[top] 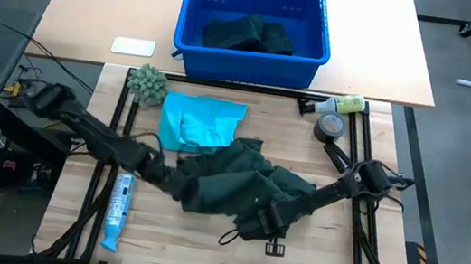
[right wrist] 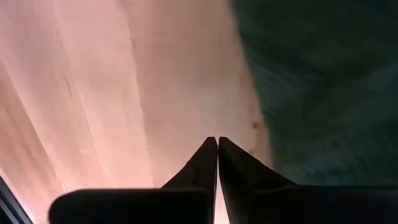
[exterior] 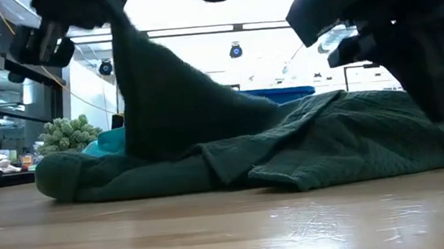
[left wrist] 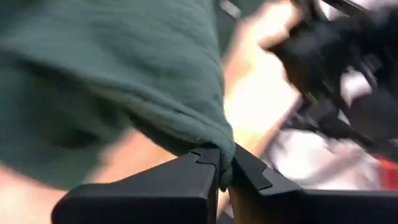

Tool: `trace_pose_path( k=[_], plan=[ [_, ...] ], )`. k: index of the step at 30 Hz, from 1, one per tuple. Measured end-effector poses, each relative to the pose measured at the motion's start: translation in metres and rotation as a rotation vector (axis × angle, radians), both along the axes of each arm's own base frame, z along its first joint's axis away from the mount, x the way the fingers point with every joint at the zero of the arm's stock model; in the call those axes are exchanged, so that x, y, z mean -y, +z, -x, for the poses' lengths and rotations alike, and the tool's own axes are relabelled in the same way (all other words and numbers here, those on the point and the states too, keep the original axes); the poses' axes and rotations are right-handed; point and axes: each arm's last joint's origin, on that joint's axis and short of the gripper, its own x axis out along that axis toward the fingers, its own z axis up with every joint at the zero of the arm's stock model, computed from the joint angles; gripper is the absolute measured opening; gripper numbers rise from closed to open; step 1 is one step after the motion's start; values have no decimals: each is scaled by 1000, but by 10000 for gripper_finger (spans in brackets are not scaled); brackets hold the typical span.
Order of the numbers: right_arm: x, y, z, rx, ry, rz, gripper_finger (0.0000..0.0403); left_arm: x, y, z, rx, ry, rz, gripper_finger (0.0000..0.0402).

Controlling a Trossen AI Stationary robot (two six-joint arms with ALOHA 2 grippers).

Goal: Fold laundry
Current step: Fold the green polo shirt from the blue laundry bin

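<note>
A large dark green garment [top: 242,183] lies crumpled on the middle of the wooden table. One part of it [exterior: 149,90] is drawn up to my left gripper [left wrist: 222,158], which is shut on it at its left side [top: 176,184]. A turquoise shirt [top: 200,120] lies flat behind it, partly under it. My right gripper [right wrist: 217,143] points down at the garment's near edge [top: 247,228]. It is shut with nothing between its fingertips, over bare wood, and the green cloth [right wrist: 323,87] is beside it. My left gripper pinches a bunched fold of the green garment [left wrist: 214,140] between its two fingertips, coming from the table's left and slanting down. The cloth rises in a taut peak [exterior: 128,43] to the fingers, while the rest of the garment stays on the table.
A blue bin [top: 251,47] holding more dark green cloth stands at the back. A fuzzy grey-green ball [top: 147,82] sits at the back left. A tape roll [top: 329,126] and a bottle [top: 340,103] are at the back right. A blue tube [top: 118,212] lies near left.
</note>
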Motion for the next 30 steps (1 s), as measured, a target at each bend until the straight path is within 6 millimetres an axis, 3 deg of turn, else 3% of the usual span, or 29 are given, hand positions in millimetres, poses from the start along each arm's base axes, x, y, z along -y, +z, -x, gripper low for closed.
trace_pose_path(
  k=[9,13,17,20,26,30],
  plan=[
    [12,42,18,28,55,1,0,48,-22,-25,63,-476,347,0],
    [25,61,24,56,28,17,0,61,-39,-31,28,-533,419,0],
    [45,71,18,126,-87,39,0,71,-51,-39,42,-559,497,0],
    [65,61,6,221,-218,-37,0,75,-55,-42,60,-583,554,0],
    [102,15,-13,351,-420,-238,0,82,-60,-43,65,-550,563,0],
    [121,-1,-20,453,-532,-308,0,86,-60,-40,67,-516,559,0]
  ],
)
